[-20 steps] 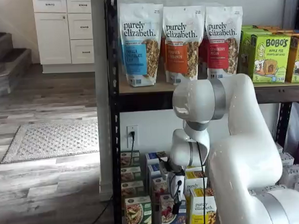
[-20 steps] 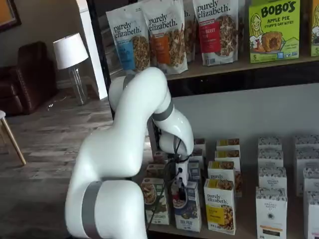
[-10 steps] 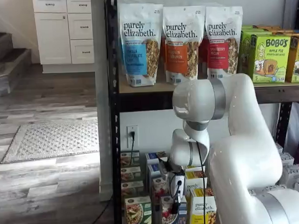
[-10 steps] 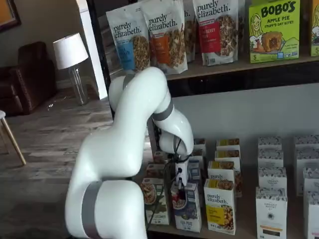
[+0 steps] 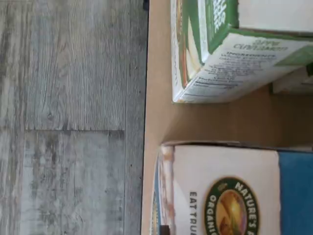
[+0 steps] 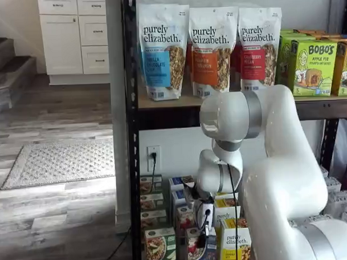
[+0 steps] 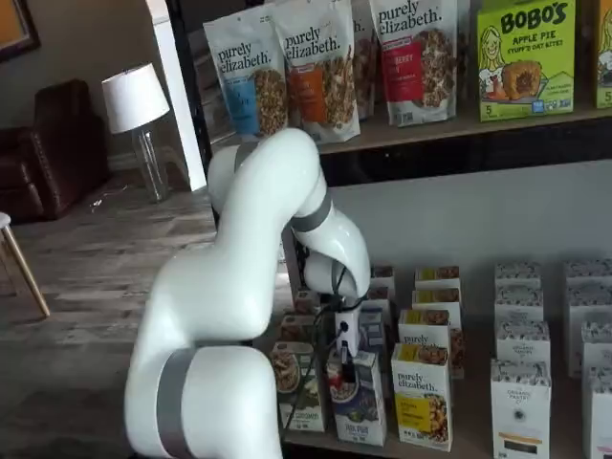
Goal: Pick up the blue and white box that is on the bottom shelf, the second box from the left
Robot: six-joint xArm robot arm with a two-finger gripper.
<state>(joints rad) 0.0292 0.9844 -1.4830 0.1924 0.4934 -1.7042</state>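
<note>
My end effector [image 7: 346, 368] is closed on the top of the blue and white box [image 7: 361, 402], which stands on the bottom shelf [image 7: 459, 442] just beside the green-and-white box [image 7: 298, 384], so the grasp seems done and only lifting remains.

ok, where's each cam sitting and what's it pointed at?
Wrist view: on the wrist, looking down at the blue and white box, the green-and-white box and floor; no fingers show.
Shelf view: front of the rack, facing it; arm in front, gripper shut on the blue and white box.
Shelf view: front at an angle; arm fills the left, gripper on the same box.
Shared: both shelf views show the gripper, box and bottom shelf.
</note>
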